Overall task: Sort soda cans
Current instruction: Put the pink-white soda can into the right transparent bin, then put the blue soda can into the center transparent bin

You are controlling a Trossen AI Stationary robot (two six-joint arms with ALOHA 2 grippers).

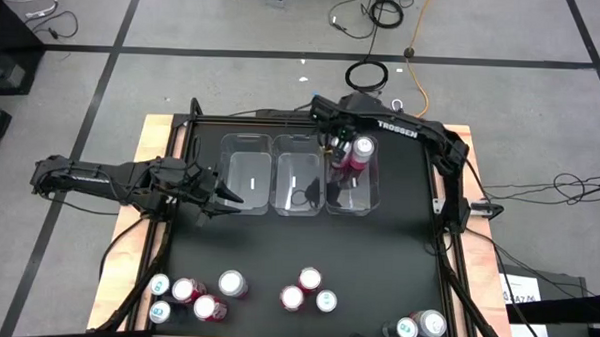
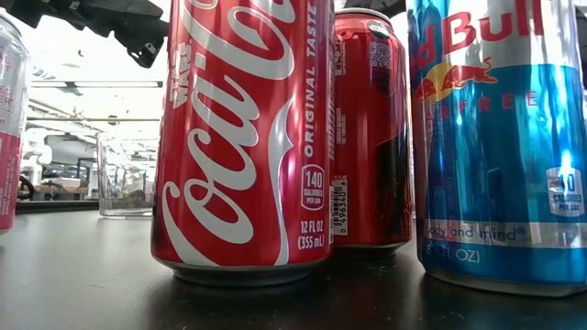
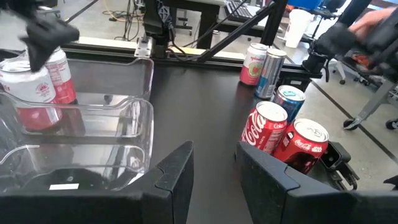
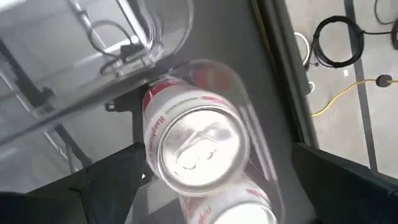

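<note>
— Pink and silver between the fingers of the right gripper (image 4: 205,180): a pink can (image 4: 194,149) sits there top-up, and the jaws stand wide apart on either side of it, not pressing it

— Where is that on the table?

— The high view puts the right gripper (image 1: 343,150) over the right-hand one of three clear bins (image 1: 367,196) at the far side, with the pink can (image 1: 359,154) in that bin. The right wrist view shows a second can partly under the first, cut off by the picture's edge

— And the left gripper?

— The left gripper (image 3: 214,168) hovers just beside the left bin (image 1: 246,177). Its fingers are parted with nothing between them. Its wrist view looks across the bins to two pink cans behind clear plastic

— The rest of the cans?

— From above, a group (image 1: 191,295) near the front left corner, three more (image 1: 308,291) at the front middle, two (image 1: 420,326) at the front right. The low view sees only a red cola can (image 2: 246,137), another red can (image 2: 371,128) behind it and a blue energy-drink can (image 2: 500,137), all upright and filling the picture; a sliver of a pink can is cut off at its edge. Whether the middle bin holds anything I cannot tell: a dark shape shows there
</note>
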